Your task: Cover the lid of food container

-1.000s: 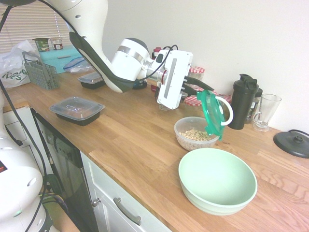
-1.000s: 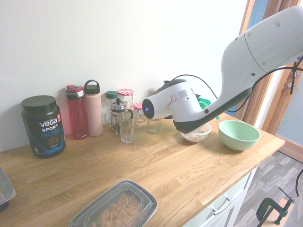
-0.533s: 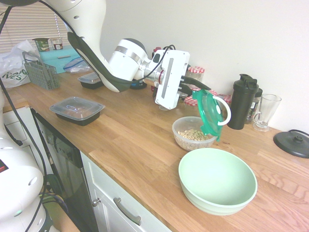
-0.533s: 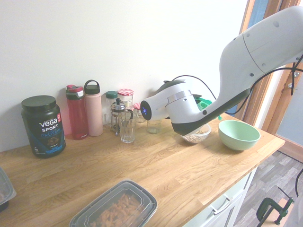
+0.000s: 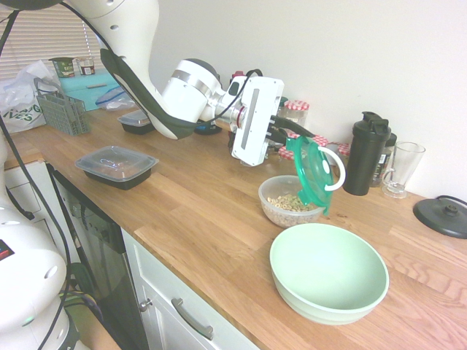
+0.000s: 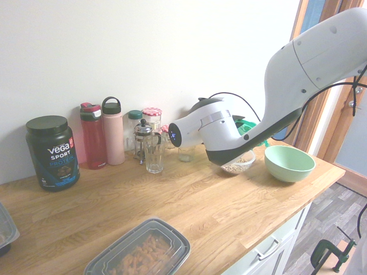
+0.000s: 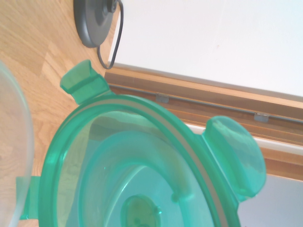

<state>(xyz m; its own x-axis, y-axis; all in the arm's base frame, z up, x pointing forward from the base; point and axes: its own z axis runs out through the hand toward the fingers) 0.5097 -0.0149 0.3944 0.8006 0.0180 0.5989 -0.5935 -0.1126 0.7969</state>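
Note:
My gripper [image 5: 292,140] is shut on the top rim of the round green lid [image 5: 312,175], which hangs nearly on edge with its white curved mark facing right. Its lower edge sits just over the far right rim of the food container [image 5: 287,202], a small clear bowl of beige cereal on the wooden counter [image 5: 204,211]. In the second exterior view the arm hides most of the food container [image 6: 241,162] and only a green sliver of the lid [image 6: 248,125] shows. The lid [image 7: 142,165] fills the wrist view, snap tabs spread.
A large mint bowl [image 5: 328,271] stands right in front of the container. Behind are red-checked jars [image 5: 295,113], a black shaker bottle [image 5: 367,152], a glass [image 5: 400,169] and a black round lid [image 5: 442,215]. Black trays [image 5: 117,165] lie to the left.
The arm has shifted slightly left, carrying the lid closer over the food container. The lid stays tilted on edge.

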